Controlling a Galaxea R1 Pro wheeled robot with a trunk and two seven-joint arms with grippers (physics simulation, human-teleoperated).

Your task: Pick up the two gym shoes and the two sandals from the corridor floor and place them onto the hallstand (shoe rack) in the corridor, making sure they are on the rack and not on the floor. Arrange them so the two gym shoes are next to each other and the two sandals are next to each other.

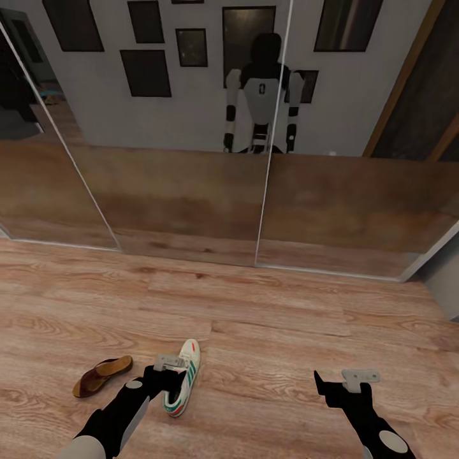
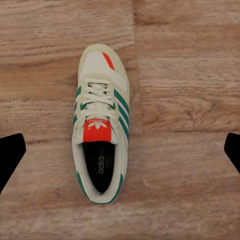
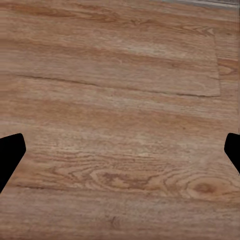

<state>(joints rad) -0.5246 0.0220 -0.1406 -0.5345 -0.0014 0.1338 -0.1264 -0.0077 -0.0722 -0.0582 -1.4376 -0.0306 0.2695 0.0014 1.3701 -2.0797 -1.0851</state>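
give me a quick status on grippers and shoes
Left gripper open above gym shoe on floor. Right gripper open, empty. One sandal beside the shoe. Nothing in the way.

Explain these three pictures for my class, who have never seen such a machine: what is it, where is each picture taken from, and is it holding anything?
It is a simulated two-armed robot; you see it reflected in the mirrored doors. The large picture comes from its head, looking down. The other two come from cameras on its wrists. On the wooden floor lie one gym shoe and one brown sandal. The left gripper hangs open right above the shoe; the right gripper is open over bare floor. Nothing is held.
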